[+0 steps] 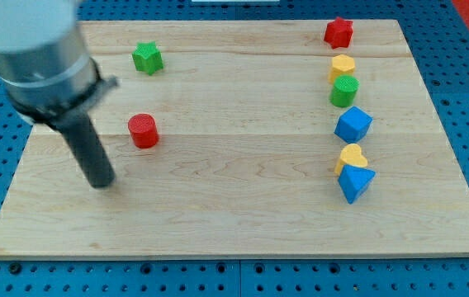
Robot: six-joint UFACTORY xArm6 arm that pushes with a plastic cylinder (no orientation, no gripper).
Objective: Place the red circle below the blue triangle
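Note:
The red circle (143, 131) is a short red cylinder at the board's left middle. The blue triangle (356, 181) lies at the view's right, lowest in a column of blocks, touching a yellow heart (351, 155) just above it. My tip (101, 183) rests on the board at the view's left. It is below and to the left of the red circle, apart from it, and far left of the blue triangle.
The right column also holds a red star (338, 32), a yellow heart (343, 64), a green cylinder (344, 91) and a blue cube (353, 124). A green star (147, 58) sits at the top left. The wooden board (234, 206) lies on a blue pegboard.

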